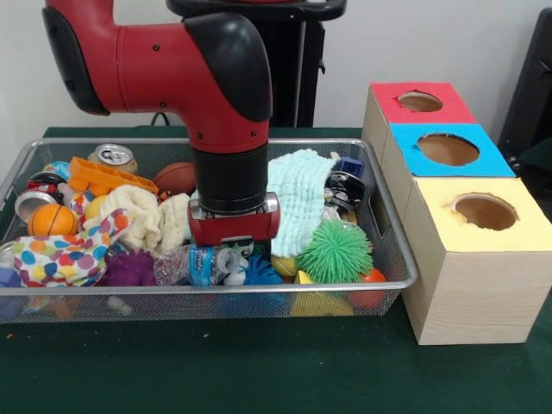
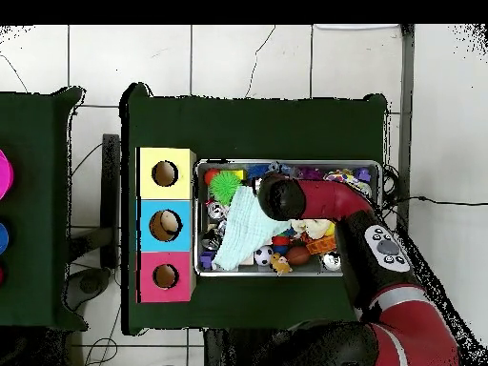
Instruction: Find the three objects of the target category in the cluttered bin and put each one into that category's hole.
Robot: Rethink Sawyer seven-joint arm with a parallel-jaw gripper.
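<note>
In the front view, my arm (image 1: 220,112) reaches down into the wire bin (image 1: 392,259), its red wrist block low among the clutter; my gripper (image 1: 231,259) is buried there, and I cannot tell how it stands or whether it holds anything.

From the left of the bin: a polka-dot cloth (image 1: 60,254) drapes over the front corner, an orange ball (image 1: 50,220) sits just behind it, and a drinks can (image 1: 114,157) stands at the back wall beside an orange plastic piece (image 1: 108,177). A cream cloth (image 1: 142,216) lies just left of my wrist. To its right, a pale mint cloth (image 1: 297,198) slopes down toward a green spiky ball (image 1: 335,250) at the front.

Right of the bin stands a wooden box with three holes, topped red (image 1: 420,102), blue (image 1: 447,149) and yellow (image 1: 485,211), the yellow nearest the camera.
</note>
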